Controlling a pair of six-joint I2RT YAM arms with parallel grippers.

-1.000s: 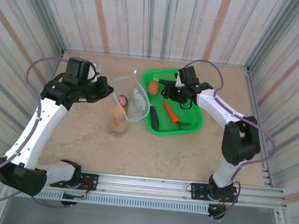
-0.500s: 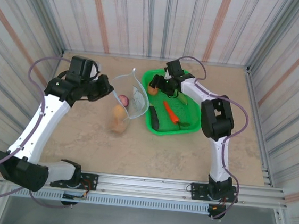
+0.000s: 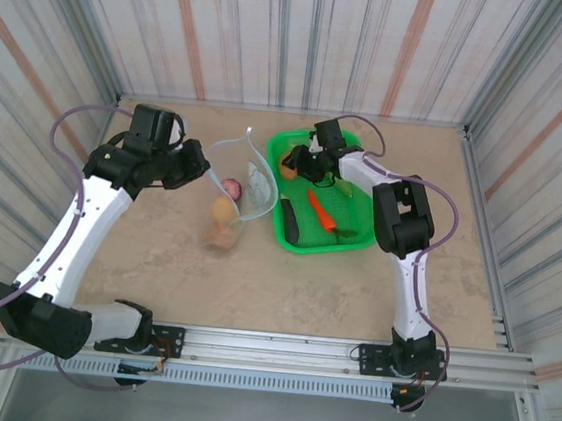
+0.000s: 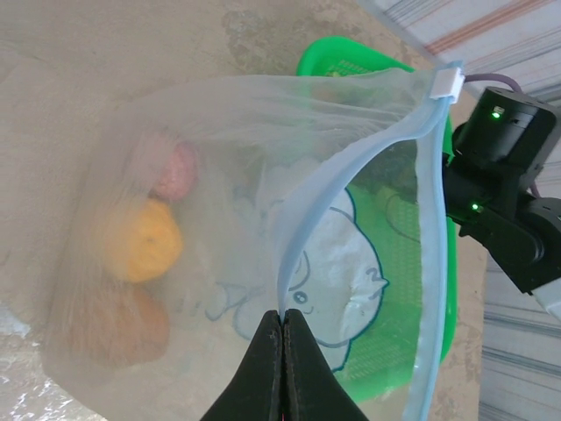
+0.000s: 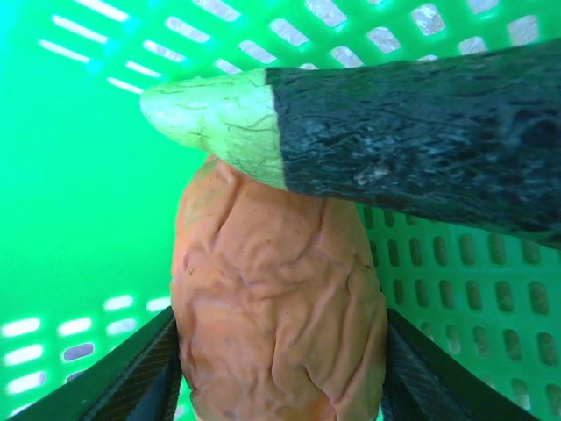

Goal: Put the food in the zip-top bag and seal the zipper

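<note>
Green basket (image 5: 79, 175) holds potato (image 5: 276, 263) between right gripper (image 5: 280, 320) fingers (image 5: 140, 377).

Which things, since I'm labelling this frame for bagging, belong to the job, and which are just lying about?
Job: zip-top bag, its zipper, purple onion and yellow fruit inside it, brown potato, dark eggplant, carrot, dark cucumber.
Lying about: green basket, cables.

no legible txt, brands or nos.; zip-top bag (image 4: 333, 263) print's just a cartoon pic.
</note>
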